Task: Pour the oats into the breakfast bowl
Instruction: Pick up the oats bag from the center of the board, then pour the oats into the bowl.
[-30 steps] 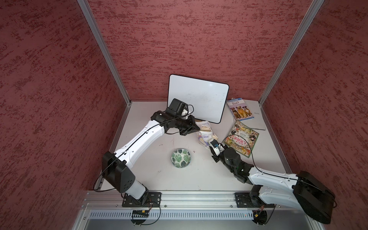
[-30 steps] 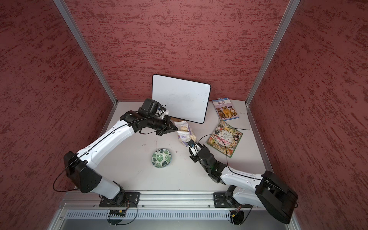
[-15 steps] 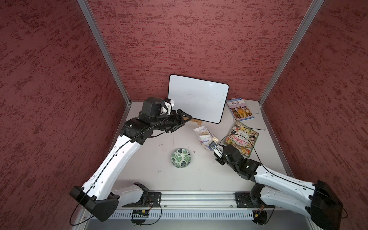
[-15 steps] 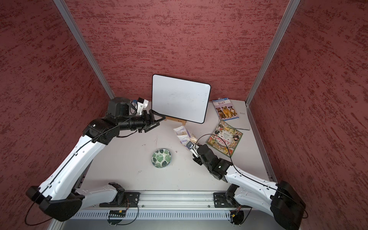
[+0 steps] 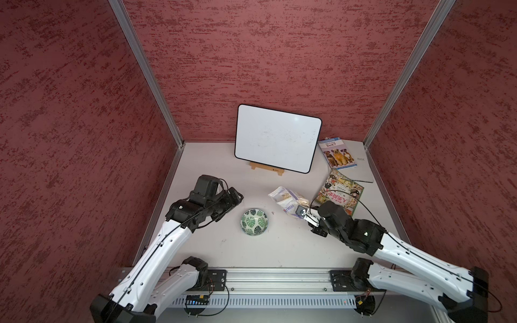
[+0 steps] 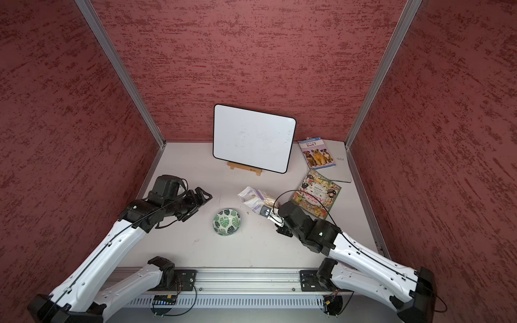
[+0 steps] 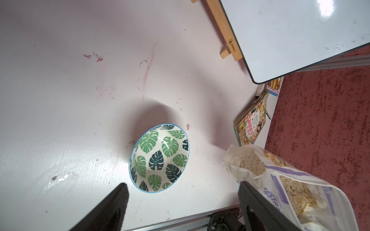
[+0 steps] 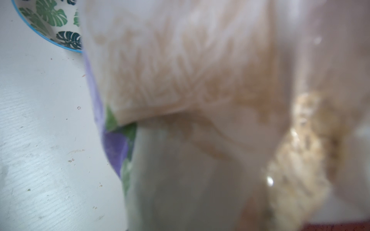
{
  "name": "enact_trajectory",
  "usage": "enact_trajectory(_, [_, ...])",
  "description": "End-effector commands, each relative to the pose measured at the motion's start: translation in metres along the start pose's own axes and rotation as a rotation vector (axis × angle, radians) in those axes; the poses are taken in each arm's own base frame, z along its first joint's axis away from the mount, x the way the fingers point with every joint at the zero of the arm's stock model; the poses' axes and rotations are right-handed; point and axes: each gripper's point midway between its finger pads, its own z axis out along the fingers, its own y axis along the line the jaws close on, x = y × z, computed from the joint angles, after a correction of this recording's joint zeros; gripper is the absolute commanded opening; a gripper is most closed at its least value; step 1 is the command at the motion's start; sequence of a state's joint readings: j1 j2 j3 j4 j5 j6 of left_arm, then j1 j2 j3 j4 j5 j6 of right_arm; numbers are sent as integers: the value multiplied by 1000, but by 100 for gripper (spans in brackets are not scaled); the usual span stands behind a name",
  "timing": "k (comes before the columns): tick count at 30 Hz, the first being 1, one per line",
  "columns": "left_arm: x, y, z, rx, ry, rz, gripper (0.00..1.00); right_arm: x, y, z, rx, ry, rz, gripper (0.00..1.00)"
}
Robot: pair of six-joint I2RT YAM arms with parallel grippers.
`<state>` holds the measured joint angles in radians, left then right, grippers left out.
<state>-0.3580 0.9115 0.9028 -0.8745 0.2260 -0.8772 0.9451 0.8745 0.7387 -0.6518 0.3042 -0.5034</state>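
The breakfast bowl, white with green leaves, stands empty at mid-table and shows from above in the left wrist view. The oats fill a crinkly clear bag that leans to the right of the bowl, its crumpled top pointing back-left. My right gripper is shut on the bag's near end. The bag fills the right wrist view and hides the jaws there. My left gripper hangs open and empty left of the bowl.
A whiteboard on a wooden easel stands at the back. Two picture books and a grey notebook lie back right, just behind the bag. Red walls close in on three sides.
My left gripper opened, let go of the bag's top and drew back to the left of the bowl. The bag stays in the right gripper, tipped lower.
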Motion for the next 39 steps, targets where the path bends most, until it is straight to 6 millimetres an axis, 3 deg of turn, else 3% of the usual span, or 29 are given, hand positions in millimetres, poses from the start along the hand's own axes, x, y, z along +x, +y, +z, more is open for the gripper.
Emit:
enact_trajectory(1, [1, 19, 3, -24, -37, -50, 91, -39, -18, -24, 47, -101, -9, 0])
enact_trajectory(8, [24, 56, 25, -56, 2, -125, 93, -42, -2, -23, 23, -1, -160, 0])
enact_trajectory(13, [32, 70, 37, -63, 15, -145, 93, -48, -2, -23, 21, 43, -235, 0])
enact_trajectory(22, [47, 76, 61, -3, 73, -214, 91, -62, -3, -10, 25, 131, -389, 0])
enact_trajectory(39, [46, 78, 72, 21, 63, -280, 88, -80, -26, 4, 125, 260, -690, 0])
